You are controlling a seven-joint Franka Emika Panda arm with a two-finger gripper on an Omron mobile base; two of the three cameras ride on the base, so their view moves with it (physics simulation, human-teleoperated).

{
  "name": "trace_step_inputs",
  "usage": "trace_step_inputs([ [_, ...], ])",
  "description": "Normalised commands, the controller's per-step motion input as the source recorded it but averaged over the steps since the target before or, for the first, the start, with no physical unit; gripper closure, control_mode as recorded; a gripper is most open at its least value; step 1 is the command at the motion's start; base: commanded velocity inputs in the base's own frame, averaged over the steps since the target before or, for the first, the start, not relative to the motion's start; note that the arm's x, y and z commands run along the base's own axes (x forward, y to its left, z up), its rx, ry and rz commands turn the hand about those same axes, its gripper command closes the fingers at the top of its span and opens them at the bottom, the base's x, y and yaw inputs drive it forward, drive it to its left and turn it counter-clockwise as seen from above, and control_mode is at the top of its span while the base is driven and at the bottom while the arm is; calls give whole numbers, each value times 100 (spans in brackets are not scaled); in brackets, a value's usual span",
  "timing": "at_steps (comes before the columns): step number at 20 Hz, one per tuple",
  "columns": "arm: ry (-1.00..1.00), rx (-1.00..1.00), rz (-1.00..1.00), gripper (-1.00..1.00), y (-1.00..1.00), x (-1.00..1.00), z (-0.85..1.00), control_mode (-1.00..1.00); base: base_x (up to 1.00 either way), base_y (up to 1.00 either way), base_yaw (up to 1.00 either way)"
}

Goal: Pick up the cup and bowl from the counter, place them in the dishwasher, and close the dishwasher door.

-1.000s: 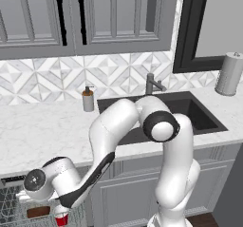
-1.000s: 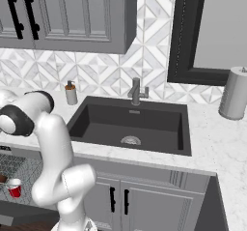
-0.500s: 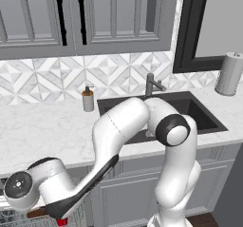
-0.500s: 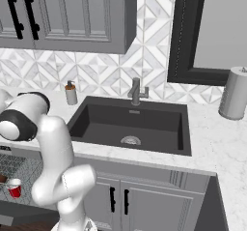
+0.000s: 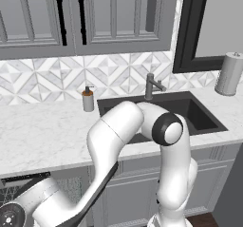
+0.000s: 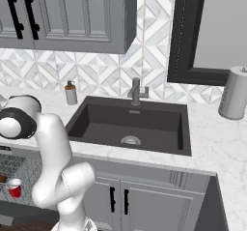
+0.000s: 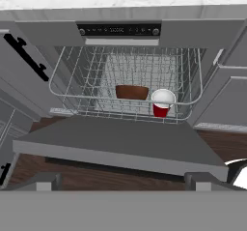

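In the left base view, your arm reached from the lower right down past the edge of the table (image 5: 42,136), white marble with grey veining, where a soap dispenser (image 5: 88,99) stood beside the black sink (image 5: 199,119). A paper towel roll (image 5: 229,73) stood at the far right. The dishwasher (image 5: 28,179) showed as a dark strip under the table edge at lower left.

In the right base view, you could see the cup (image 6: 15,188), red with a white rim, sitting upright in the grey wire rack (image 6: 19,167) at lower left, below the table. A sliver of the bowl (image 6: 2,179) showed just beside it at the picture's edge.

In the hand view, your fingers (image 7: 123,182) stood spread wide, one tip (image 7: 42,180) far left and the other far right, holding and touching nothing. Ahead of them the dishwasher door (image 7: 120,143) hung open, a flat dark grey panel. Inside the rack, the dark-brown bowl and the cup rested side by side, near touching, the cup on the right.
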Motion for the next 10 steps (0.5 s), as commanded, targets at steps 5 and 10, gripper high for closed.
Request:
trace_step_inputs([
  [5, 0, 1, -30, -100, -10, -100, -3, -100, 0, 0, 0],
  [10, -7, 0, -36, -100, -33, -100, -25, -100, 0, 0, 0],
])
